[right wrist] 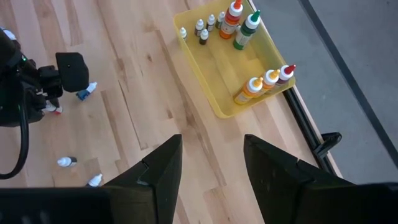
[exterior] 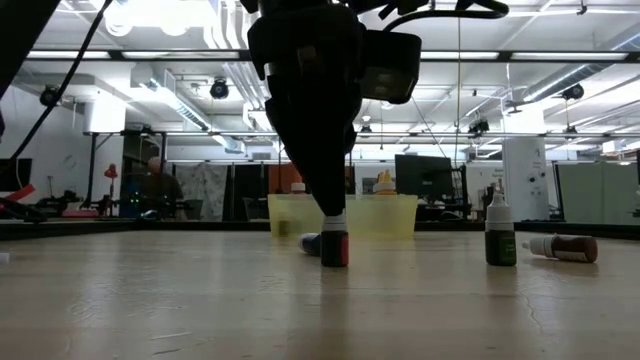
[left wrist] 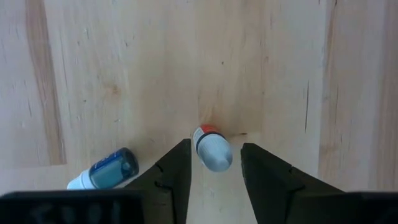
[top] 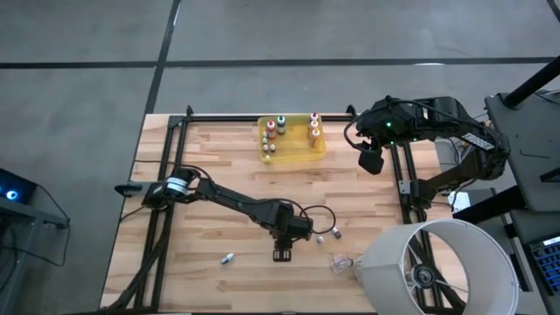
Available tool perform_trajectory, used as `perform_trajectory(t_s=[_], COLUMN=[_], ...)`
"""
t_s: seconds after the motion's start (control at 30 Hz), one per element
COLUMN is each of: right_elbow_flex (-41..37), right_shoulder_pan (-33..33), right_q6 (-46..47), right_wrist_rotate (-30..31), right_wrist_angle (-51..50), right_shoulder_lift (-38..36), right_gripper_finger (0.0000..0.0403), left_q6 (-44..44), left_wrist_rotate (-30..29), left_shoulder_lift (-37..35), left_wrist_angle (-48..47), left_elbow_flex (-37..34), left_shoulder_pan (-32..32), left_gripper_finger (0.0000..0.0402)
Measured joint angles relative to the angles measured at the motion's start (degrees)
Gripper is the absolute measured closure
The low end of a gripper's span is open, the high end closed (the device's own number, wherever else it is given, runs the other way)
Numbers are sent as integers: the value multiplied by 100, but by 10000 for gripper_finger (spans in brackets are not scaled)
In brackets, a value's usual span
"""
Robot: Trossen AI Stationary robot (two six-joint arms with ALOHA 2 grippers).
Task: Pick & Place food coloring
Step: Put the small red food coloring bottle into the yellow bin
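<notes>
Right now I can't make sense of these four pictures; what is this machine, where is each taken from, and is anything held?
Two dark robot arms work at a wooden table. One picture looks down from overhead, one looks level across the tabletop, and one comes from each arm's wrist. A yellow tray holds small upright bottles; a few more are loose on the table. The left hand hangs over a red-labelled bottle, fingers open either side of it, nothing lifted. The right hand waits open near the tray.

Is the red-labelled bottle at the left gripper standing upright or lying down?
Upright: the low view shows the red-labelled bottle standing on the table between the left gripper's fingers.
</notes>
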Motion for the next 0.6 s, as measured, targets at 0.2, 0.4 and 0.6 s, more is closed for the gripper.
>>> perform_trajectory(t_s=[0.2, 0.4, 0.6], right_elbow_flex=[2, 0, 0], right_shoulder_pan=[0, 0, 2], right_q6=[0, 0, -22], right_wrist_rotate=[0, 2, 2], right_wrist_angle=[-2, 0, 1], right_shoulder_lift=[0, 0, 0], right_gripper_finger=[239, 239, 239], left_q6=[-3, -33, -79], left_wrist_rotate=[23, 23, 25], left_shoulder_lift=[-2, -7, -9], left_wrist_angle=[0, 20, 22], left_elbow_flex=[0, 0, 2], left_shoulder_pan=[0, 2, 7], left_gripper_finger=[322, 349, 360])
